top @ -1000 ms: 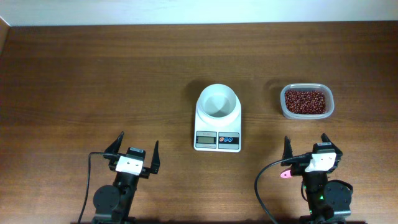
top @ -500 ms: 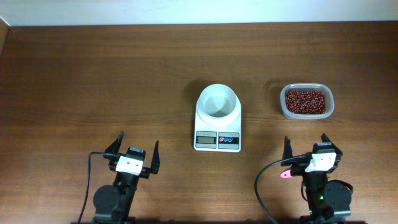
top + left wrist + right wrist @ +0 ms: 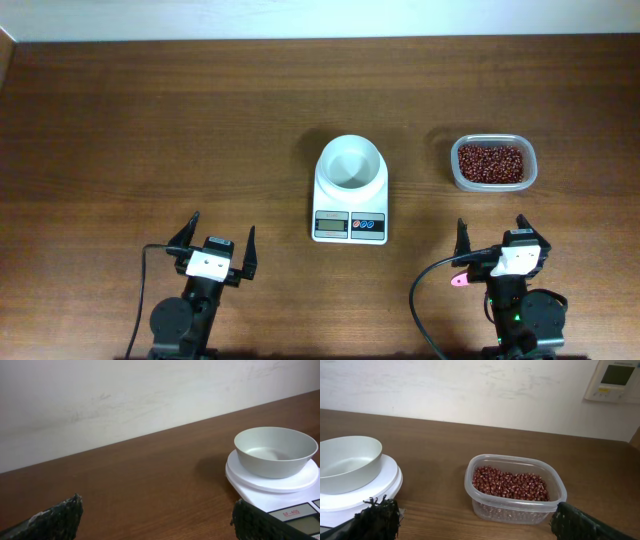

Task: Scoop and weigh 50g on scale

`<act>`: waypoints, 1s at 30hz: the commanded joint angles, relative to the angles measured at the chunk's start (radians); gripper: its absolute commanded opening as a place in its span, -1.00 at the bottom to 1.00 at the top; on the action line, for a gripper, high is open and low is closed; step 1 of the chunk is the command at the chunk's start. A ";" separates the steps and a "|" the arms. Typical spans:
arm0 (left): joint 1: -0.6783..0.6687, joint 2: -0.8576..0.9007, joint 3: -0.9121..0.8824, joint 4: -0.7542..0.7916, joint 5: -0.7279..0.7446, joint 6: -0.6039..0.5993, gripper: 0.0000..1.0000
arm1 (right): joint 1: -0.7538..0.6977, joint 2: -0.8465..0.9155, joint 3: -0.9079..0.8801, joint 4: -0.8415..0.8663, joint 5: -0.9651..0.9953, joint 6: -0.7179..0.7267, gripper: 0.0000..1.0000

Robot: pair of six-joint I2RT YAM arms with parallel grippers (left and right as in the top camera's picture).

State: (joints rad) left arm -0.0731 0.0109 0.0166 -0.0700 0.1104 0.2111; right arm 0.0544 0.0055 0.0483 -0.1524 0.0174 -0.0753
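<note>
Operator, you have one legible marking to note. In the left wrist view, small red print stands on the white face of the scale (image 3: 260,491), just above its LCD display (image 3: 306,523). It looks like "SF-400", but the second letter is soft, so treat that character as uncertain. You cannot read any digits on the display itself in any view. From overhead, the print on the scale's face is too small to make out. In the right wrist view, a wall panel (image 3: 616,380) carries a small screen and tiny marks, all too blurred to read.
</note>
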 commanded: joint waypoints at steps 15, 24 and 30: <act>-0.003 -0.005 -0.008 0.001 -0.014 -0.016 0.98 | 0.006 0.003 -0.008 0.000 -0.003 0.004 0.98; -0.003 -0.005 -0.008 0.091 -0.048 -0.016 0.98 | 0.006 0.003 -0.008 0.000 -0.003 0.004 0.98; -0.003 -0.005 -0.007 0.246 -0.029 -0.016 0.98 | 0.006 0.003 -0.008 0.000 -0.003 0.004 0.98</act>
State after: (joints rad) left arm -0.0731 0.0124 0.0093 0.0463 0.0807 0.2104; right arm 0.0544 0.0055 0.0483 -0.1528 0.0170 -0.0761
